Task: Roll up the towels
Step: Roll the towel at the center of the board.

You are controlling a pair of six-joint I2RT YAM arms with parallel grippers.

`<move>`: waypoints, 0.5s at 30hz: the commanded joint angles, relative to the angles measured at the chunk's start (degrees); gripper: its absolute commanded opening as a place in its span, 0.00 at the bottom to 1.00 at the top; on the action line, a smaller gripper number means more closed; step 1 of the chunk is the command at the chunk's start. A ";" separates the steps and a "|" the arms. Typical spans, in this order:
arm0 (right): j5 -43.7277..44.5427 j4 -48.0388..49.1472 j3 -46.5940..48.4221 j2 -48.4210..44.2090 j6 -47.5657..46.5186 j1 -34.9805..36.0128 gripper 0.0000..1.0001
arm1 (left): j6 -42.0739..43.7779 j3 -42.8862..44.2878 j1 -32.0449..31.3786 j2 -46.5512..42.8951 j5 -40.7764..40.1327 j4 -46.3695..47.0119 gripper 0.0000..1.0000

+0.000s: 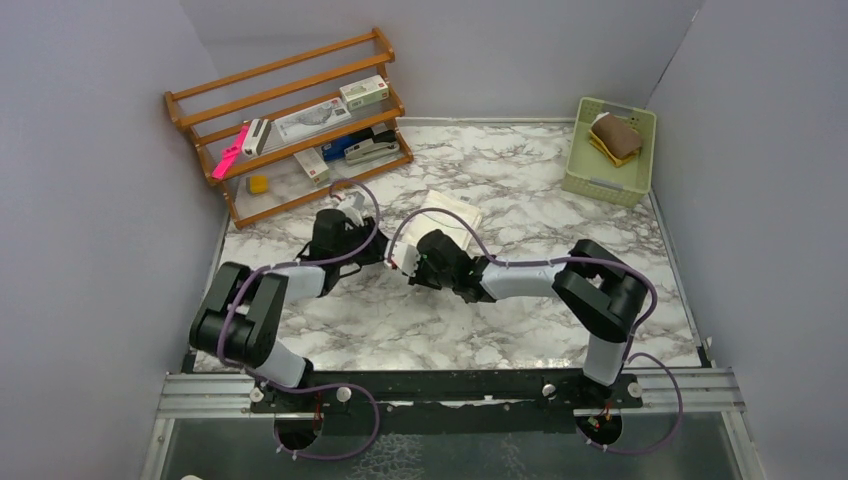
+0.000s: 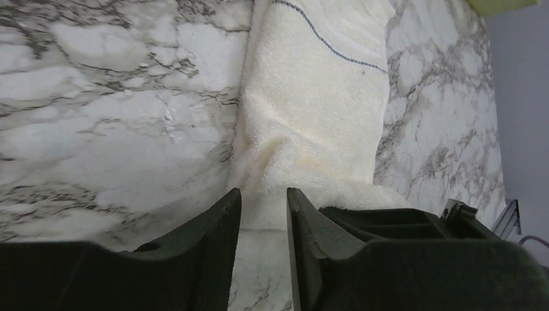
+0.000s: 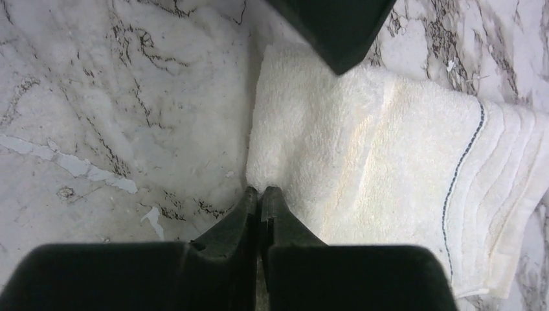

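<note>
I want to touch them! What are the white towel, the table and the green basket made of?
The cream towel looks like soft terry cloth: fuzzy loops, a thin blue stitched stripe. The table looks like marble, white with grey veins, though it may be a printed surface. The green basket looks like matte plastic, with slotted moulded walls.

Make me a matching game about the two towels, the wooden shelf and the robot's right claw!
1 cream towel
2 brown-and-yellow towel
3 wooden shelf
4 right gripper

a in the green basket
b shut, tips at a towel's edge
c lying on the marble table
d far left corner

Pairs: 1-c, 2-a, 3-d, 4-b
</note>
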 commanded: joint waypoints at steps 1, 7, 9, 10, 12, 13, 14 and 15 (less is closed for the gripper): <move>-4.61 -11.97 1.76 -0.04 10.93 -0.07 0.01 | 0.26 -1.18 3.37 -11.61 -4.75 -4.40 0.38; -17.67 -15.91 8.27 -0.93 22.78 -2.56 0.01 | 1.06 -0.68 4.29 -30.06 -12.30 -14.10 0.52; -23.54 -15.33 9.00 -1.54 26.77 -3.75 0.01 | 2.31 0.00 4.34 -34.18 -13.77 -18.22 0.56; -26.58 -14.81 9.14 -1.83 28.80 -4.41 0.01 | 2.82 0.39 4.34 -35.93 -14.27 -19.98 0.56; -33.20 -13.44 9.20 -2.24 32.40 -6.06 0.01 | 3.23 0.46 4.35 -38.71 -14.25 -22.25 0.56; -36.07 -12.81 9.24 -2.19 34.09 -6.94 0.01 | 2.91 0.10 4.36 -39.97 -13.79 -22.57 0.56; -39.05 -12.21 9.28 -2.05 36.05 -8.12 0.01 | 2.55 -0.57 4.38 -40.91 -13.15 -22.45 0.57; -41.88 -11.40 9.36 -1.60 37.97 -9.21 0.01 | 1.92 -1.43 4.34 -41.64 -12.27 -22.08 0.56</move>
